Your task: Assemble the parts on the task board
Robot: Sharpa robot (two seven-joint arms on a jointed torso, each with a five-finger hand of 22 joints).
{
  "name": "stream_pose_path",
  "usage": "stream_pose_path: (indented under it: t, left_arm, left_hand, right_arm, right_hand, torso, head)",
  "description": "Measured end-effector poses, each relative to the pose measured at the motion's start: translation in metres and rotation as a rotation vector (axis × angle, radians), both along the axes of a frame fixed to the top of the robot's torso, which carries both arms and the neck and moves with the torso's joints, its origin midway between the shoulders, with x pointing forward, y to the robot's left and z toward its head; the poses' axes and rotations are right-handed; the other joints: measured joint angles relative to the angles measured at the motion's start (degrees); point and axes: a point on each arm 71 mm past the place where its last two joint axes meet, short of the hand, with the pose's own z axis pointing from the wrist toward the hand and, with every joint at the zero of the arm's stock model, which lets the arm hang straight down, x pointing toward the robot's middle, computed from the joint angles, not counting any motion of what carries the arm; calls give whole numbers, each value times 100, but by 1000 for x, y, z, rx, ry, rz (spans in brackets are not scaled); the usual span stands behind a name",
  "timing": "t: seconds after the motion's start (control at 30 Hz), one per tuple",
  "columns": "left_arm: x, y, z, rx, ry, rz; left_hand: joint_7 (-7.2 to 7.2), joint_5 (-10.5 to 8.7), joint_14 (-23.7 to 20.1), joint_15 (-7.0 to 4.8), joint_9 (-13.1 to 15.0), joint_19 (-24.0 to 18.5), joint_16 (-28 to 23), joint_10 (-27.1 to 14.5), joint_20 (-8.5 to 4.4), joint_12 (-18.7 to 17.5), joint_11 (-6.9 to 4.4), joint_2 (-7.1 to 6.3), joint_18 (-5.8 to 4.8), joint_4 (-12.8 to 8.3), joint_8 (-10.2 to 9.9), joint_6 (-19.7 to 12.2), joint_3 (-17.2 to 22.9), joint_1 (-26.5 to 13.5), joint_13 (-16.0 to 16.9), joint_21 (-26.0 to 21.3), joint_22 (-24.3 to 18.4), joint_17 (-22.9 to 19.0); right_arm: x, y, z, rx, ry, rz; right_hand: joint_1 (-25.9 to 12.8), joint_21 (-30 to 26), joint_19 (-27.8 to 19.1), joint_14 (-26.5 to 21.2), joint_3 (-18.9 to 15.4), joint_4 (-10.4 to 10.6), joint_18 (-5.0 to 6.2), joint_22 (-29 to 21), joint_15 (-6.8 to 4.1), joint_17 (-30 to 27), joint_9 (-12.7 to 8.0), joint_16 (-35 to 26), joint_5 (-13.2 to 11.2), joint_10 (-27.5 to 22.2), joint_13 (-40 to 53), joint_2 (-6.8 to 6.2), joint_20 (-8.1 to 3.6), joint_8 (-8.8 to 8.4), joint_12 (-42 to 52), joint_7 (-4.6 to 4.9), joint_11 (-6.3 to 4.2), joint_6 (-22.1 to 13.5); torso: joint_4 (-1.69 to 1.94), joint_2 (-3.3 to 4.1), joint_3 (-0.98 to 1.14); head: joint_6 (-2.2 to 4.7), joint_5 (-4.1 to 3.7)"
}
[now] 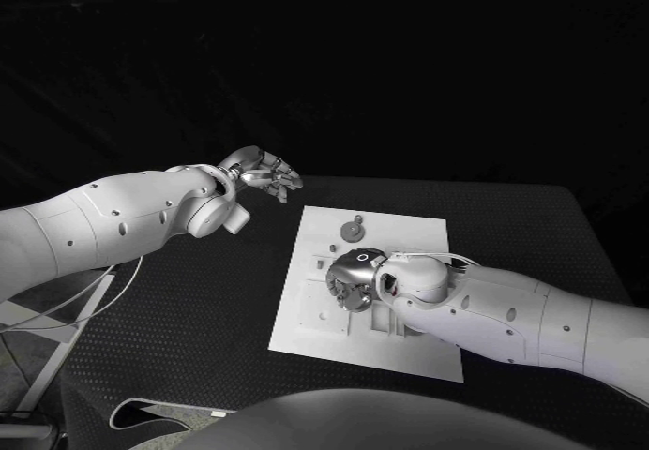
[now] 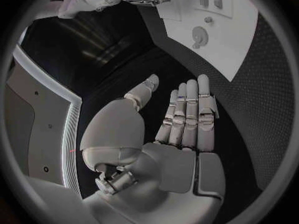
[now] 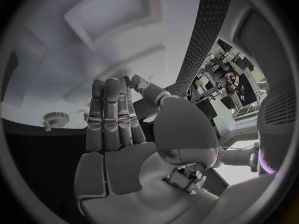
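Black table (image 1: 162, 309) underneath, white task board (image 1: 406, 234) in the middle of it. Right arm (image 1: 541, 319) reaching in across the board's near half; left arm (image 1: 109, 225) lifted off to the far left side of the board, well apart from it. Right hand (image 1: 354, 277) low over the board's centre, fingers (image 3: 109, 114) curled down towards the thumb and pressed together side by side, nothing visibly held; contact with the board cannot be told. Left hand (image 1: 264, 172) above bare table beyond the board's far left corner, fingers (image 2: 187, 109) straight and close together, thumb apart, holding nothing. Round gear-like part (image 1: 352, 228) lying flat on the board's far half, just beyond the right hand's fingertips and away from the robot; no long axis to speak of, being a disc. Clearly nearer to the right hand than to the left, so probably the right hand's to fetch by a short reach forward.
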Motion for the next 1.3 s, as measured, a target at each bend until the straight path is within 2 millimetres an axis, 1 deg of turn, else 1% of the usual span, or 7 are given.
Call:
stream_pose_path:
  t: [0.13, 0.3, 0.67, 0.83, 1.0, 1.1, 1.3]
  left_arm:
    - [0, 0, 0, -1, 2, 1]
    - [0, 0, 0, -2, 3, 2]
    - [0, 1, 0, -2, 4, 4]
    - [0, 2, 0, -1, 4, 6]
    - [0, 5, 0, 1, 4, 12]
    - [0, 7, 0, 2, 4, 16]
    - [0, 10, 0, 4, 3, 20]
  left_hand:
    - [0, 0, 0, 0, 0, 20, -6, 0, -20, 0, 0, 0, -2, 16, 0, 0, 16, 0, 0, 0, -7, 5]
    - [0, 0, 0, 0, 0, 20, -6, 0, -20, 0, 0, 0, -6, 16, 0, 0, 16, 0, -5, 0, -7, 12]
    - [0, 0, 0, 0, 1, 20, -6, 0, -20, 0, -1, 0, -31, 31, 0, 0, 1, 0, -5, 0, -13, 15]
    - [0, 0, 0, 0, 1, 20, -6, 0, -20, 13, -1, 0, -36, 30, 0, 0, 1, 0, -4, 0, -13, 19]
    - [0, 0, 0, 0, 1, 20, -6, 0, -19, 22, -2, 0, -44, 30, 0, 0, 1, 0, -4, 0, -13, 25]
    - [0, 0, 0, 0, 1, 19, -6, 0, -19, 22, -2, 0, -62, 30, 0, 0, 1, 0, -4, 0, -18, 31]
    - [0, 0, 0, 0, 1, 19, -6, 0, -19, 22, -2, 0, -23, 30, 0, 0, 1, 0, -4, 0, -18, 31]
  right_arm:
    - [0, -1, -1, 11, 4, -7]
    - [1, -1, 0, 14, 2, -12]
    - [3, -5, 0, 18, -7, -25]
    - [1, -13, 4, 28, -15, -33]
    - [3, -20, 22, 66, -46, -34]
    - [12, -26, 43, 121, -72, -64]
    - [32, -52, 90, 197, -136, -127]
  right_hand:
    - [67, -1, -4, -76, -32, 0, -1, 37, 73, 22, -75, 1, 0, -223, -22, -143, 4, -151, -156, 74, 83, -255]
    - [-20, -2, -78, -152, -110, -16, -7, 72, 149, 25, -108, 2, 0, -363, -44, -232, 76, -186, -220, 2, 162, -368]
    - [-21, -2, -107, -152, -141, -16, -12, 100, 149, 50, -106, 1, 0, -375, -45, -233, 63, -186, -226, -30, 168, -343]
    - [-21, -2, -107, -152, -141, -16, -21, 100, 149, 53, -98, 2, 0, -381, -30, -232, 63, -165, -227, -12, 161, -310]
    - [-59, -2, -107, -152, -158, 0, -44, 108, 149, 64, -98, 29, 0, -382, -18, -271, 63, -165, -226, 8, 161, -290]
    - [-100, -2, -58, -106, -173, 16, -46, 112, 155, 79, -105, 90, -1, -381, -2, -312, 60, -165, -226, 8, 161, -290]
    - [-283, 36, 40, -59, -279, 24, -51, 108, 158, 100, -107, 133, -1, -426, 6, -494, 21, -165, -240, 28, 160, -309]
  torso:
    - [-1, 0, 0]
    - [1, 0, 3]
    - [3, 2, 4]
    - [-2, 1, 5]
    - [-3, 1, 3]
    - [-7, 0, 3]
    - [-14, 2, 13]
  head:
    - [0, -3]
    - [0, 2]
    - [0, 1]
    - [0, -8]
    - [0, -41]
    - [0, -65]
    - [0, -118]
